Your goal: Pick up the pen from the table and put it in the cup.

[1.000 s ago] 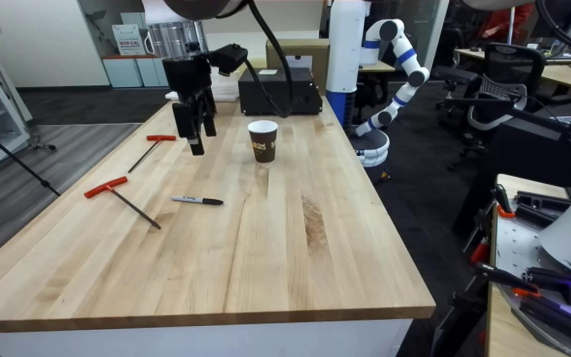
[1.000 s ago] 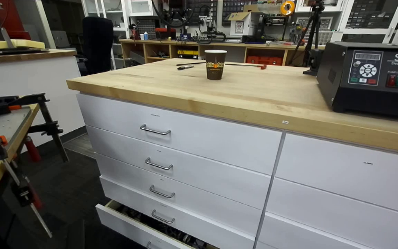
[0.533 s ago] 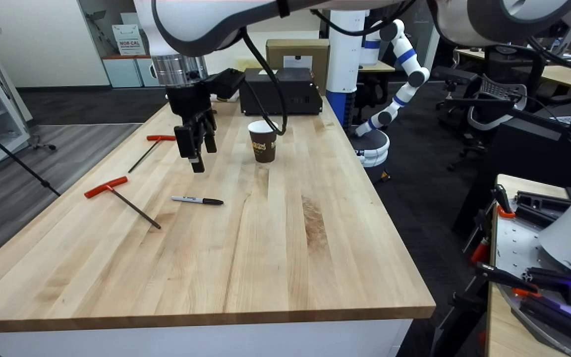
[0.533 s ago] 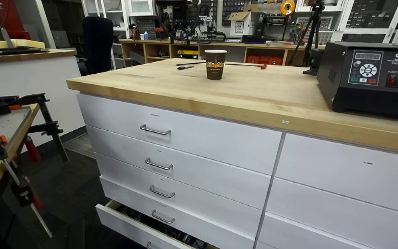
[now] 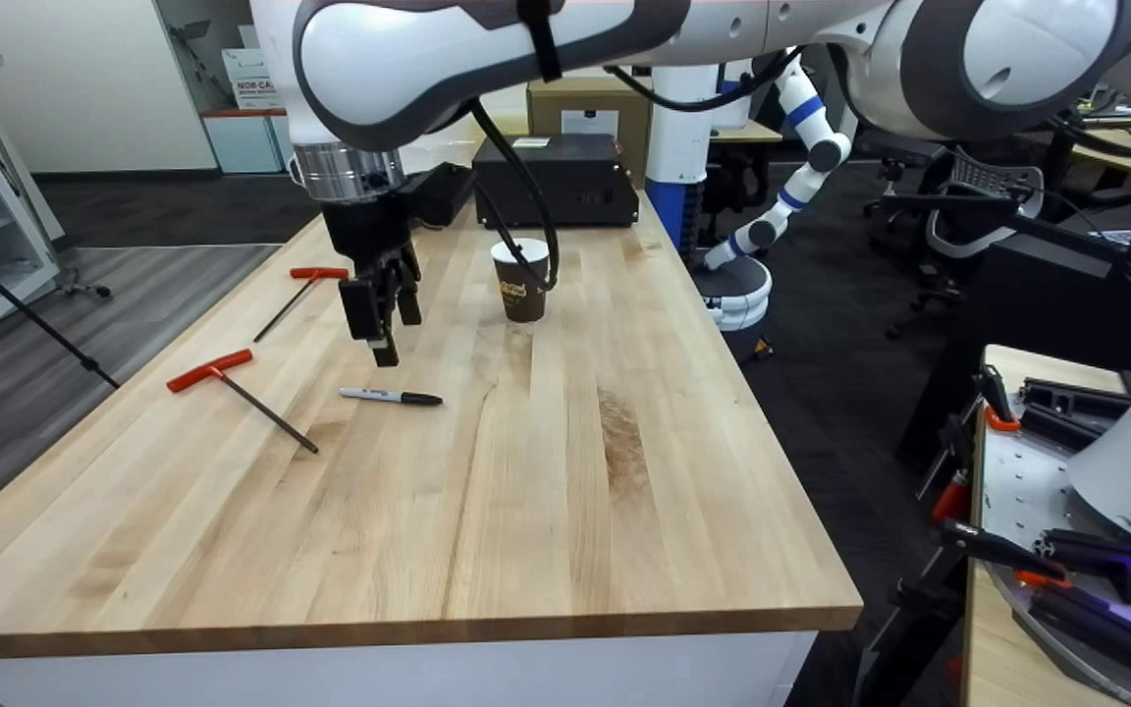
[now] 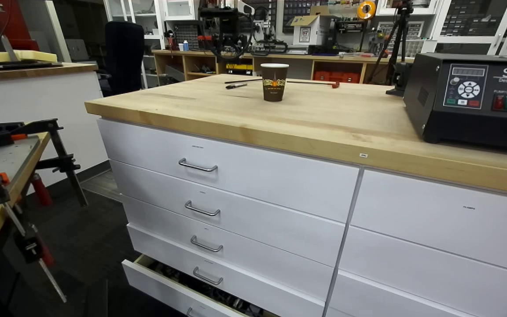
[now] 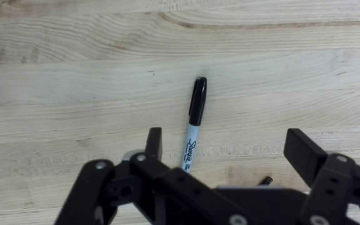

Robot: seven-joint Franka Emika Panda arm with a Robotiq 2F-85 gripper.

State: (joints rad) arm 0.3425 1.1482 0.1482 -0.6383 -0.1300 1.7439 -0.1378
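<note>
The pen (image 5: pixel 391 397), a marker with black cap and light grey barrel, lies flat on the wooden table (image 5: pixel 546 491). It also shows in an exterior view (image 6: pixel 236 86) and in the wrist view (image 7: pixel 197 106). The dark brown cup (image 5: pixel 516 298) stands upright on the table, also in an exterior view (image 6: pixel 274 90). My gripper (image 5: pixel 398 340) points down above the table, beside the pen and short of touching it. In the wrist view the gripper (image 7: pixel 225 145) is open and empty; the pen lies nearer the left finger, its lower end hidden behind that finger.
Two red-handled T-shaped tools (image 5: pixel 210 370) (image 5: pixel 318 273) lie left of the pen; a dark tool tip (image 7: pixel 266 180) shows between the fingers. A black box device (image 5: pixel 558 187) stands at the table's far end. The arm's cable (image 5: pixel 544 236) hangs in front of the cup in that view.
My gripper has come down toward the table and closer to the pen. The arm is lower in both exterior views. The pen, cup and tools have not moved.
</note>
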